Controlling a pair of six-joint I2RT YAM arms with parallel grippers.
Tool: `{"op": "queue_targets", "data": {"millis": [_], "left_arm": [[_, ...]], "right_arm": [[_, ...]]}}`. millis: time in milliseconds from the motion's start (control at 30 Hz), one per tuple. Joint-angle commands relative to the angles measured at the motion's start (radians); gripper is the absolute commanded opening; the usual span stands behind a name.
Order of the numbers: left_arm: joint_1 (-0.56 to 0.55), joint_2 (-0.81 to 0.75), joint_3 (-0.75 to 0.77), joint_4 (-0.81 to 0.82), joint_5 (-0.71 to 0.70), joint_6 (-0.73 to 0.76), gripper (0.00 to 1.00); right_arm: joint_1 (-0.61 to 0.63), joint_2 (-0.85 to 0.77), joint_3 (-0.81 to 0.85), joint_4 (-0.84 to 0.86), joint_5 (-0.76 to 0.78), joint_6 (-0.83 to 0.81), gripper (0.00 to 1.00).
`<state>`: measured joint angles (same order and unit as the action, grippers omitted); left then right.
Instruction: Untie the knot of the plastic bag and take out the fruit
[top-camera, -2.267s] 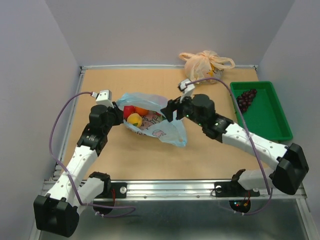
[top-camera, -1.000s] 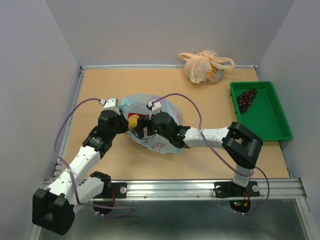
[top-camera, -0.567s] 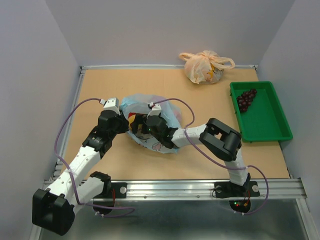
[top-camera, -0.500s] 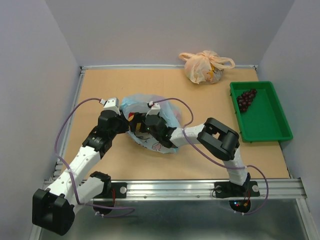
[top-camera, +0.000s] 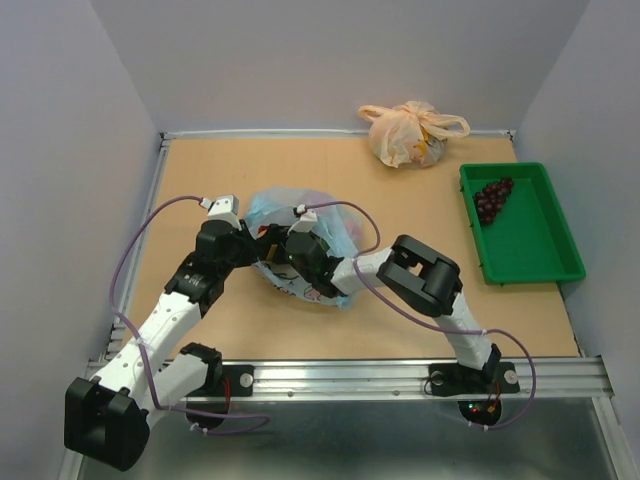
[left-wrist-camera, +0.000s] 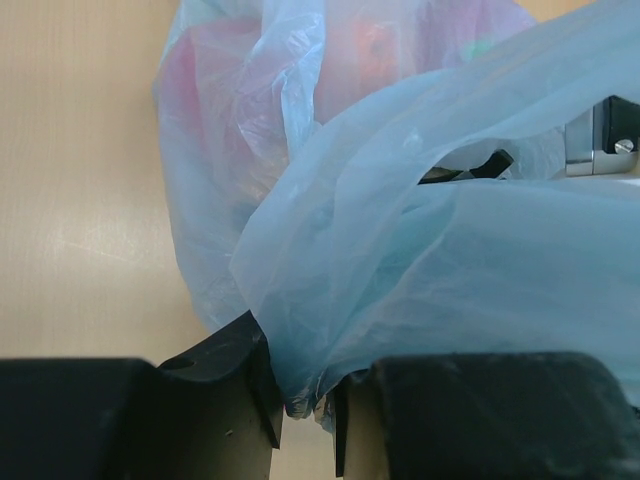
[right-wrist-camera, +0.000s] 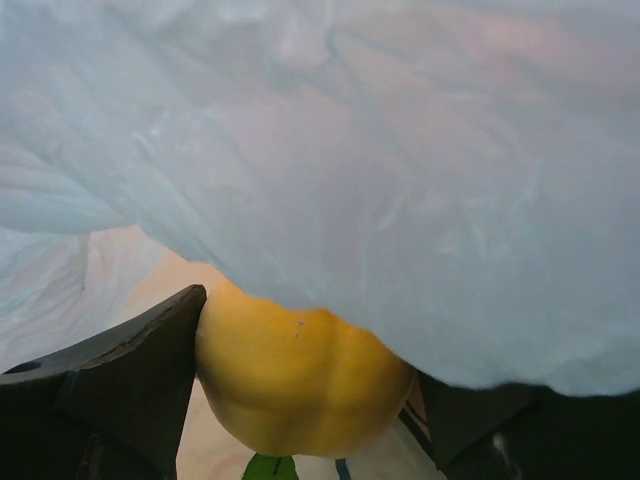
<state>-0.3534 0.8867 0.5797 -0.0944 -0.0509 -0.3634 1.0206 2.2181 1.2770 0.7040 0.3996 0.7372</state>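
The left end effector (left-wrist-camera: 305, 410) pinches a fold of the blue bag (left-wrist-camera: 420, 250). The right end effector (right-wrist-camera: 300, 400), inside the bag, is clamped on a yellow fruit (right-wrist-camera: 290, 365). The bag lies toward the table's (top-camera: 300, 160) left edge. Its print (top-camera: 310, 290) is too small to read.

Left fingers (left-wrist-camera: 220, 390) pinched tight — right fingers (right-wrist-camera: 130, 370) clamped, wider apart.

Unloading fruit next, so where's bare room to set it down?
Bare board lies between the plastic bag and the green tray, and left of the peach bag. Crowded where left tool and right tool meet over the fruit.
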Motion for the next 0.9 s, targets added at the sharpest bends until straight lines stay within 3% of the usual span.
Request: {"op": "queue_targets", "data": {"millis": [0,33,133,367,467,633,767,867], "left_arm": [[-0.004,-0.018,0.003,0.035,-0.013,0.020,0.29],[-0.004,-0.020,0.005,0.035,-0.026,0.020,0.29],[-0.004,-0.020,0.008,0.033,-0.038,0.021,0.29],[-0.002,-0.017,0.016,0.032,-0.050,0.027,0.29],[-0.001,-0.022,0.017,0.028,-0.037,0.027,0.29],[-0.001,-0.032,0.016,0.028,-0.032,0.029,0.29],[0.001,-0.037,0.016,0.027,-0.024,0.027,0.29],[0.001,-0.042,0.011,0.025,-0.018,0.029,0.29]], "right_arm": [[0.001,-0.107,-0.074,0.063,0.004,-0.016,0.39],[-0.001,-0.133,-0.126,0.072,-0.002,-0.019,0.28],[0.001,-0.228,-0.226,0.087,-0.045,-0.056,0.13],[0.001,-0.466,-0.366,0.068,-0.261,-0.192,0.06],[0.001,-0.569,-0.390,-0.026,-0.271,-0.260,0.02],[0.001,-0.708,-0.349,-0.240,-0.203,-0.389,0.01],[-0.033,-0.784,-0.305,-0.371,0.014,-0.476,0.00],[-0.170,-0.824,-0.303,-0.422,0.096,-0.536,0.01]]}}
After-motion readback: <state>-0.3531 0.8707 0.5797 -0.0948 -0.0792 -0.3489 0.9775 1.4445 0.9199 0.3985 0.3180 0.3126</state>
